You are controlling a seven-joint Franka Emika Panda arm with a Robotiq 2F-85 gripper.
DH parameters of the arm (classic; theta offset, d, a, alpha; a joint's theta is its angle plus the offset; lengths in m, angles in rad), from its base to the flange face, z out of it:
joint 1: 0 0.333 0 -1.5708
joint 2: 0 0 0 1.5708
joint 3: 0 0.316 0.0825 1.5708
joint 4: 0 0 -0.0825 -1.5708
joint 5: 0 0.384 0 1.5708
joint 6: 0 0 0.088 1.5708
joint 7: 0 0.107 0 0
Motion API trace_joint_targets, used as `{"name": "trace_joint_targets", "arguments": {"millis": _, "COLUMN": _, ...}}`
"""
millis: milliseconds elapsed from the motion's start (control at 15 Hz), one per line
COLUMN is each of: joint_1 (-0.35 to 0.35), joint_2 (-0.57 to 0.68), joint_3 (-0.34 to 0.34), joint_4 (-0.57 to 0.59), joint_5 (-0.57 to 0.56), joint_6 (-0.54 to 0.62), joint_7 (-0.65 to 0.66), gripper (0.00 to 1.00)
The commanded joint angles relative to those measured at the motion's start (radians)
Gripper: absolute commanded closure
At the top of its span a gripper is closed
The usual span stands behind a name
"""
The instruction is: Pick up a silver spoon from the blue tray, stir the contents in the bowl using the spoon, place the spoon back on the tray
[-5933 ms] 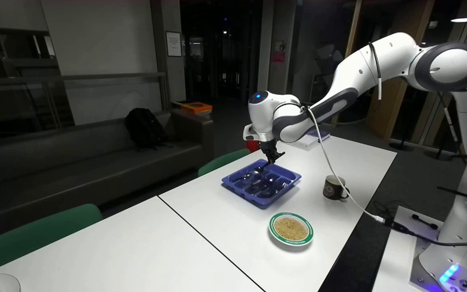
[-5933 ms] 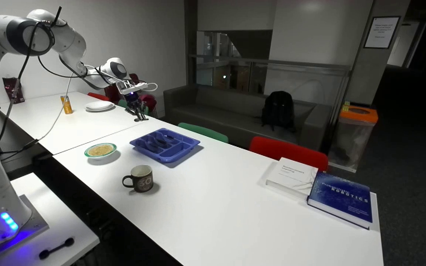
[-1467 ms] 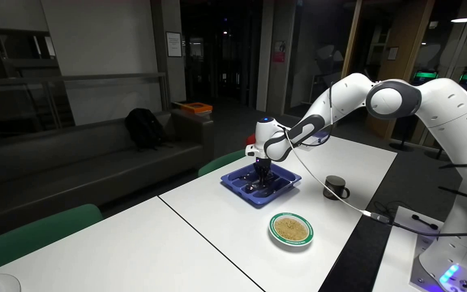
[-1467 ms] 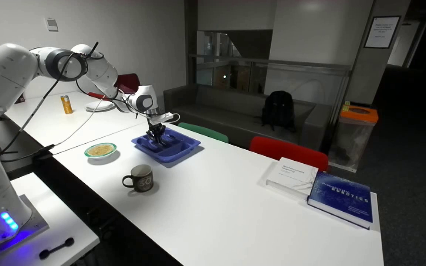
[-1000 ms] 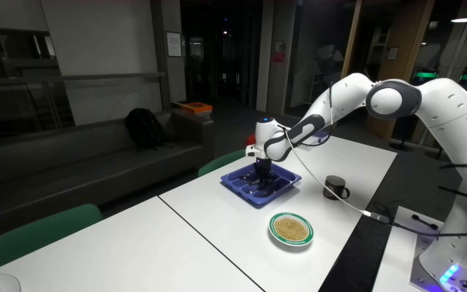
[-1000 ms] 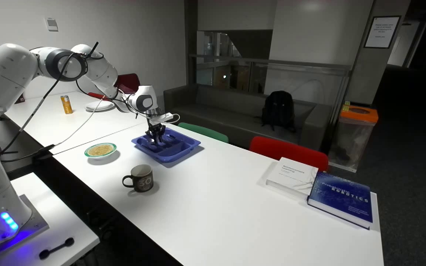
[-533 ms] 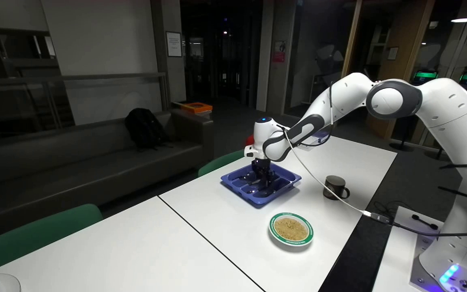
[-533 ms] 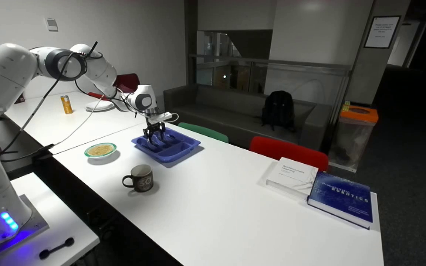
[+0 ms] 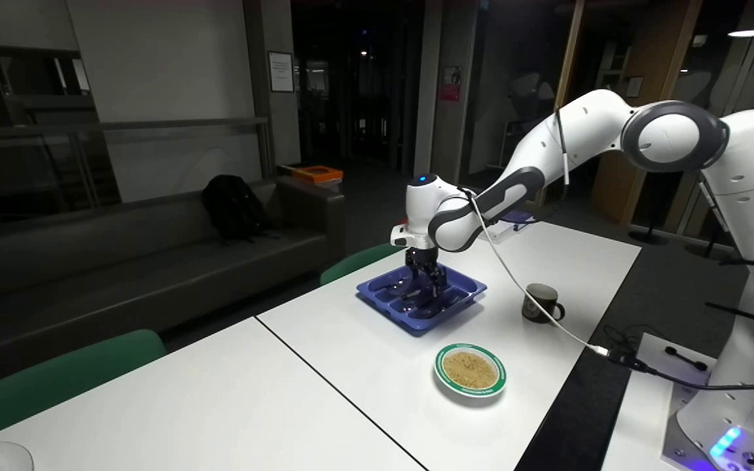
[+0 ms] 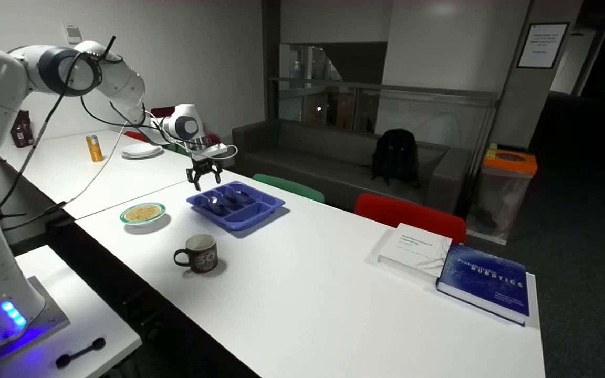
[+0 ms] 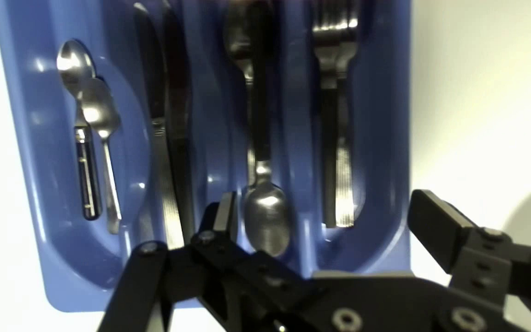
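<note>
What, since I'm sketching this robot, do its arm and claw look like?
The arm is white and rounded, with dark grey bands and blue base lights. A white cable and a black cable run along it. The claw is black and two-fingered.

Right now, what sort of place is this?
Likely an office or university common area: dark grey sofa, black backpack on it, and a book titled Probabilistic Robotics.

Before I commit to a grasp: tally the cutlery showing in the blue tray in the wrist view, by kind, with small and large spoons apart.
Small spoons: 2
Large spoons: 2
Knives: 2
Forks: 2
Total: 8
</note>
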State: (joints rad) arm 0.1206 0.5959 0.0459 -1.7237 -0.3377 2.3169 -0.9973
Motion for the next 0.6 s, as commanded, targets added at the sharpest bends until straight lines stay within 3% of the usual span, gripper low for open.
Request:
{"name": "trace_joint_targets", "arguments": {"millis": 0, "joint_1": 0.026, "joint_2": -0.209, "joint_3": 0.038, "joint_4": -0.223, "joint_5": -0.017, "joint_6": -0.099, "joint_7": 0.073, "gripper": 0.00}}
{"name": "trace_joint_targets", "arguments": {"millis": 200, "joint_1": 0.040, "joint_2": -0.332, "joint_3": 0.092, "joint_4": -0.363, "joint_5": -0.014, "joint_6": -0.144, "joint_7": 0.080, "gripper": 0.00}}
{"name": "trace_joint_targets", "arguments": {"millis": 533, "joint_1": 0.070, "joint_2": -0.530, "joint_3": 0.172, "joint_4": -0.626, "joint_5": -0.013, "joint_6": -0.057, "joint_7": 0.080, "gripper": 0.00}}
